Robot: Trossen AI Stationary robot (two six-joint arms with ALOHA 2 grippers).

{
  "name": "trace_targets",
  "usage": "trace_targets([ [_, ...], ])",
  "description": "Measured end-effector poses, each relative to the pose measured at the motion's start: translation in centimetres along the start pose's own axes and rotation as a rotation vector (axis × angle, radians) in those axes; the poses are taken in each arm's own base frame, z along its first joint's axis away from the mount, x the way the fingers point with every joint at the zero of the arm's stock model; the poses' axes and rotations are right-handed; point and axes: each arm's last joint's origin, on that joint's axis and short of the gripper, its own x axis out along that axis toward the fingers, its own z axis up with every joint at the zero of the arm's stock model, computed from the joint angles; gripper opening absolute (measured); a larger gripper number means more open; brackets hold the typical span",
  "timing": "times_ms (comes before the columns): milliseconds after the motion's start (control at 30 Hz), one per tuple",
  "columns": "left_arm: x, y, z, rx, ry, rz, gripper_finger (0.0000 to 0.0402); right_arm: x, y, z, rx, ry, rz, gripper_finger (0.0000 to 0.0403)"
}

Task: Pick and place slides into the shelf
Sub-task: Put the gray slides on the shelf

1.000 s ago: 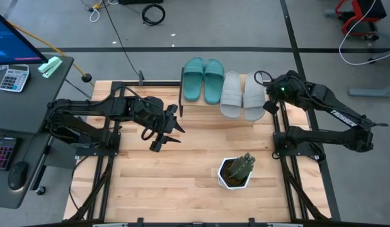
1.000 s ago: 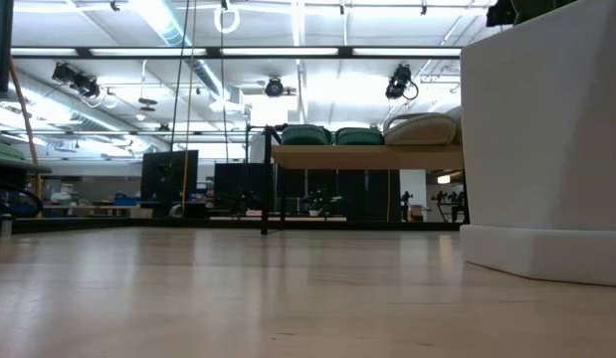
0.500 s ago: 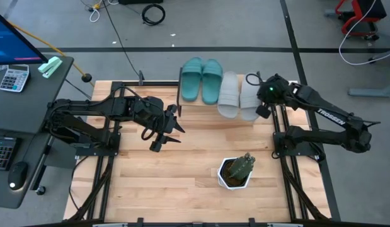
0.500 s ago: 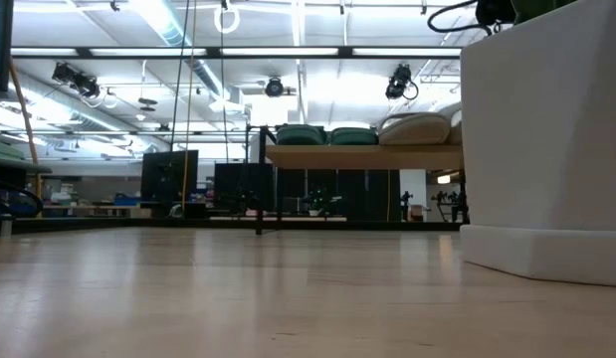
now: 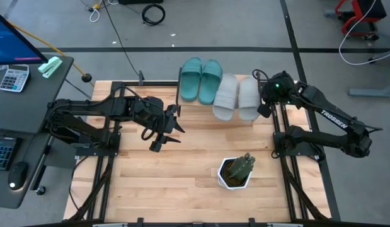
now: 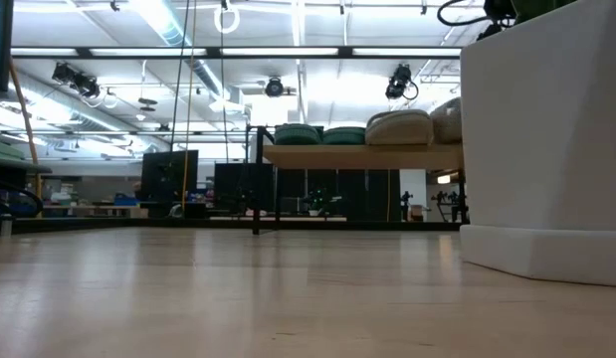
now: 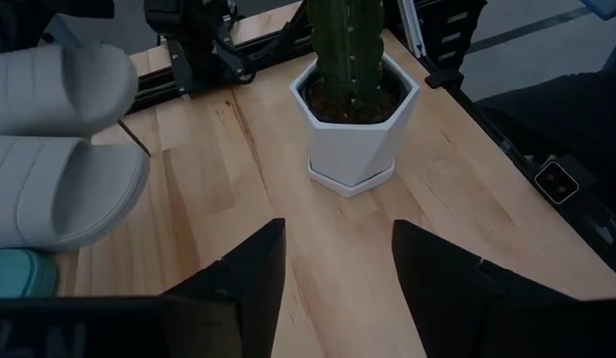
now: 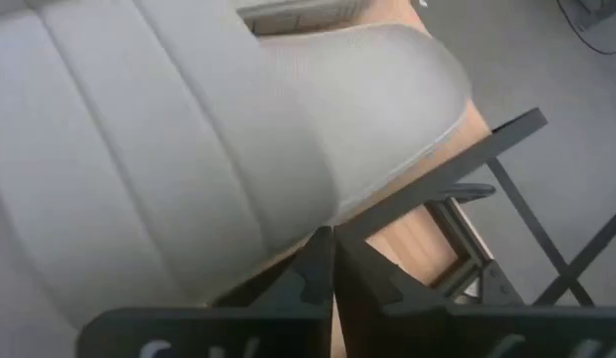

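We see four slides on the shelf: teal pair, grey pair partly covered by right gripper, fingers clenched, empty. Left gripper released mid-table. Shelf legs mostly hidden from above.

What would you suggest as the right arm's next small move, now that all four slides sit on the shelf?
Probably one more light sideways nudge with the shut right gripper against the outer grey slide. The two grey slides lie skewed and stick out past the front edge of the shelf, and the right teal slide is skewed too. The left gripper waits open over the table.
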Motion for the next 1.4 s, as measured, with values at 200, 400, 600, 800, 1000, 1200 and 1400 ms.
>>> trace_targets([
  [200,0.0,0.0,0.0,0.0,0.0,0.0,0.0194,0.0,-0.2,-0.1,-0.01,0.013,-0.008,0.0037],
  [400,0.0,0.0,0.0,0.0,0.0,0.0,0.019,-0.1,-0.3,-0.3,-0.014,0.022,-0.05,0.0045],
  [600,0.1,0.1,0.2,0.013,-0.022,0.007,0.0193,-1.8,-0.7,-0.1,-0.025,-0.028,-0.117,0.0032],
  [800,1.5,0.4,0.1,0.025,-0.008,0.006,0.0185,-4.6,-0.9,1.2,-0.031,-0.173,-0.016,0.0028],
  [1000,5.1,1.1,-1.2,0.011,0.116,0.069,0.0177,-7.3,-0.5,2.4,-0.032,-0.322,0.213,0.0031],
  [1200,7.8,1.7,-2.6,0.024,0.252,0.213,0.0163,-10.4,0.3,3.5,-0.132,-0.459,0.354,0.0024],
  [1400,7.7,1.7,-2.1,0.084,0.229,0.253,0.0112,-12.3,1.8,2.4,-0.286,-0.496,0.52,0.0005],
])
